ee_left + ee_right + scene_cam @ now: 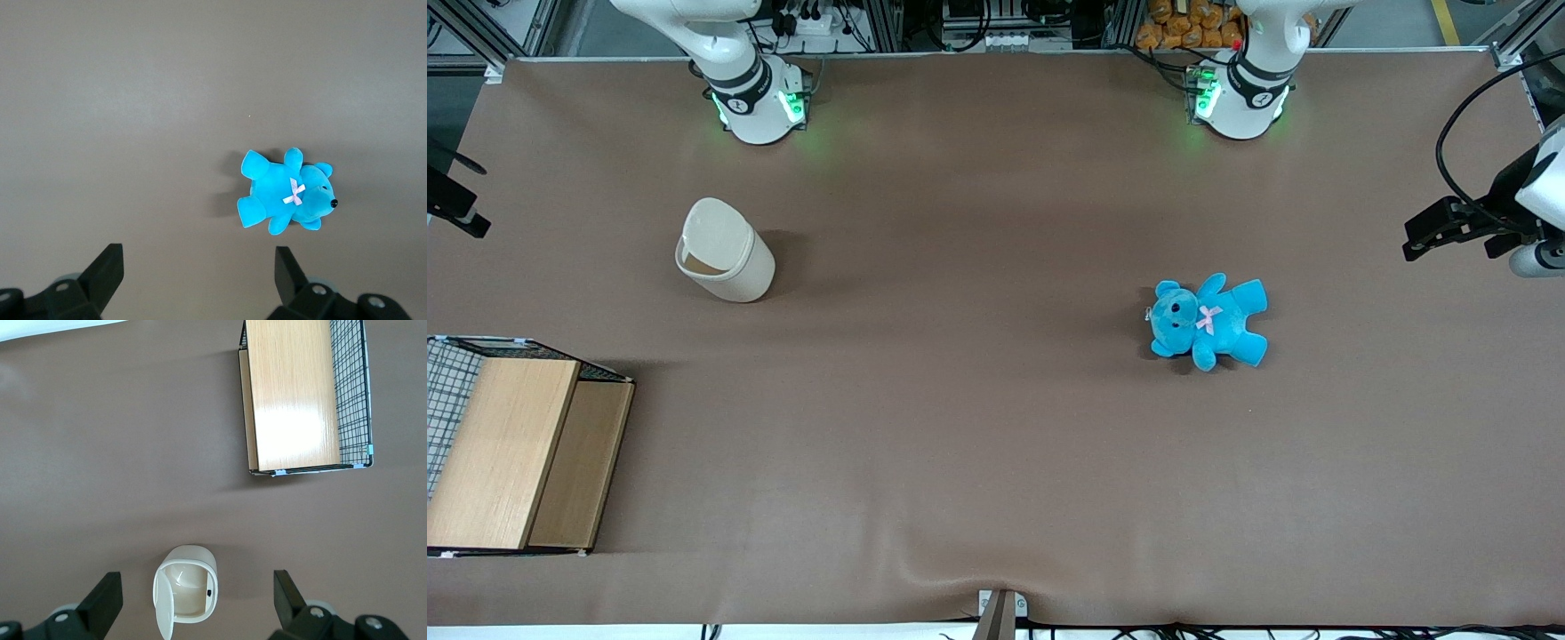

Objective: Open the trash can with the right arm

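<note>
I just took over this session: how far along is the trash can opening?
Looks done: the trash can stands with its lid flipped up and the inside showing. Nothing is in hand: the right arm's hand hangs open well above the can, touching nothing. What's left seems to be only pulling the arm away.

A robotics lab: 2 arm bases (758,105) bolted by aluminium framing (511,31).

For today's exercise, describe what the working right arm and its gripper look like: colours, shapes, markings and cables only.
The right arm is glossy white and rounded, with a black band around its joint and green lights glowing at its base. Black cables cluster close to that base. Its gripper shows two matte black, wedge-shaped fingers on black mounts with small round silver fittings, spread open above the cream trash can.
</note>
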`<state>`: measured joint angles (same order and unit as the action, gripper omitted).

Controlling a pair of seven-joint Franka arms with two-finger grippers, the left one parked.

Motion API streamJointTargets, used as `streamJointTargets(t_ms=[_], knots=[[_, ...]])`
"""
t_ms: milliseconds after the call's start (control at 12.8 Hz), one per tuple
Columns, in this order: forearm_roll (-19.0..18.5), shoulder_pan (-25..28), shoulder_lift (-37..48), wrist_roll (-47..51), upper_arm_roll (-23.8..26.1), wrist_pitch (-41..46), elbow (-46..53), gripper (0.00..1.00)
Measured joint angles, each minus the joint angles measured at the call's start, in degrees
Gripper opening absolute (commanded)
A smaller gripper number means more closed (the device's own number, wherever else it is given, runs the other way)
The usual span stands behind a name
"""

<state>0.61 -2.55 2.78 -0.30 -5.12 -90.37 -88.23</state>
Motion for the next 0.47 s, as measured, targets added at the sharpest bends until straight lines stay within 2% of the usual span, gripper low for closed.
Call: streamJointTargets(t_ms=[468], knots=[[0.00,0.00,-0.36,0.00,0.00,0.00,-0.01,1.00]])
